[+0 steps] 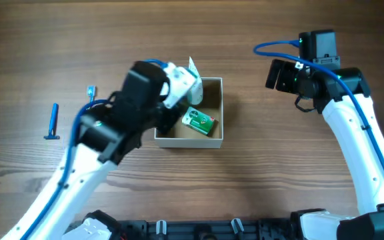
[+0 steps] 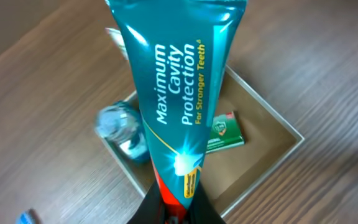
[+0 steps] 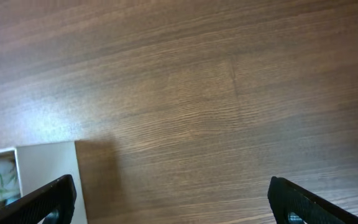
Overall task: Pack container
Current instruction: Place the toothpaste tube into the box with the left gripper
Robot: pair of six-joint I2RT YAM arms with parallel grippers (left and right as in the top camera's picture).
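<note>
Glossy teal plastic toothpaste tube (image 2: 176, 81): white lettering, one yellow line of print, yellow stripe and white starburst lower down, red at the base. On the square shallow cardboard container (image 2: 260, 155): white walls, tan floor. In it, a small flat green box (image 2: 224, 132) with a white-and-red mark. Dark brown wooden table (image 1: 279, 167), streaked grain. One blue plastic razor (image 1: 52, 121). Both robot arms (image 1: 352, 133): white shells, black joints, blue cables.

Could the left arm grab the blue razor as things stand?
Probably not yet: the left gripper is shut on the toothpaste tube above the container. Nothing covers the blue razor itself.
</note>
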